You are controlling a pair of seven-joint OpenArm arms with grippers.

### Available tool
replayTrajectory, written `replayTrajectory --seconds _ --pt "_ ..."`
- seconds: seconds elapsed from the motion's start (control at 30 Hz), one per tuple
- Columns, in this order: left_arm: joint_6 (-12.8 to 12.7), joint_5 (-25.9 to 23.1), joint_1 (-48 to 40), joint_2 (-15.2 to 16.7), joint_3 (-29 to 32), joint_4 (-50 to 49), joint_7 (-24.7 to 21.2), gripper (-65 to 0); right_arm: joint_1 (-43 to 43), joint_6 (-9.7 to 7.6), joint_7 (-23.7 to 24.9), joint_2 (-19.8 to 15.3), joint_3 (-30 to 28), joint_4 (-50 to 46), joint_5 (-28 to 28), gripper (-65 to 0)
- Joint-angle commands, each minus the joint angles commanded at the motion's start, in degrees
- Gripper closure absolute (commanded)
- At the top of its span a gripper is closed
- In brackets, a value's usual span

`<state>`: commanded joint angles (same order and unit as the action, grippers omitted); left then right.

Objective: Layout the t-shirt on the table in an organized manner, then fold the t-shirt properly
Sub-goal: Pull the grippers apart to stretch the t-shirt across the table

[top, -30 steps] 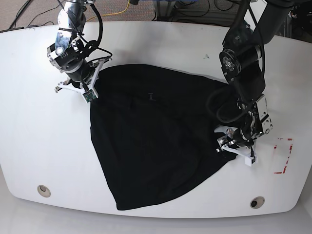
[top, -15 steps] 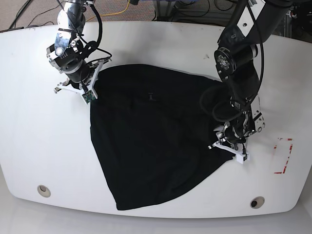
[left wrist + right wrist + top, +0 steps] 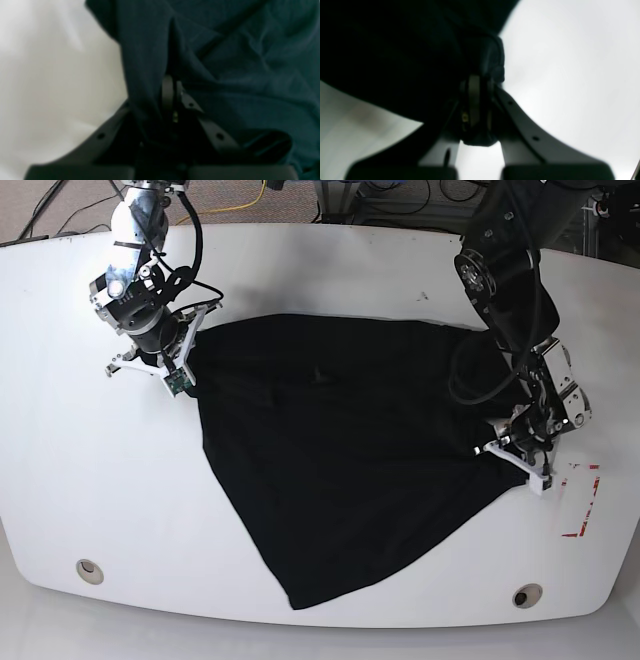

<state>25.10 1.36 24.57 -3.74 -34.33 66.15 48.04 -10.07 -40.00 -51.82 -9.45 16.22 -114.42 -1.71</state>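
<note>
The black t-shirt [image 3: 340, 450] lies spread over the middle of the white table [image 3: 90, 470], running to a point near the front edge. At its upper left corner my right gripper [image 3: 183, 366] is shut on the fabric; the right wrist view shows the cloth [image 3: 480, 50] pinched between the closed fingers [image 3: 473, 100]. My left gripper [image 3: 520, 455] is shut on the shirt's right edge, and the left wrist view shows a fold of fabric [image 3: 225, 62] clamped between its fingers [image 3: 168, 97].
Two round grommet holes [image 3: 90, 570] [image 3: 527, 595] sit near the front edge. Red tape marks [image 3: 585, 500] lie just right of my left gripper. Cables run along the floor behind the table's back edge.
My left gripper has pulled the shirt's right edge to the right, stretching the cloth wider. The bottom point shifted right. My right gripper drifted slightly left and toward the front.
</note>
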Motion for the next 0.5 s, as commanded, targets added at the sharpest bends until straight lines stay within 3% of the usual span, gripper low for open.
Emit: replayTrajectory --seconds 0.37,0.5 --pt "4.84 0.00 -11.16 -2.11 -2.02 22.86 11.96 0.0 8.35 0.00 0.00 -9.93 -8.26 7.74 -0.35 0.0" --pt "7.82 0.00 -16.44 -2.11 -4.04 32.26 17.49 0.0 14.51 0.00 0.00 -13.80 -13.19 14.68 -0.44 0.0"
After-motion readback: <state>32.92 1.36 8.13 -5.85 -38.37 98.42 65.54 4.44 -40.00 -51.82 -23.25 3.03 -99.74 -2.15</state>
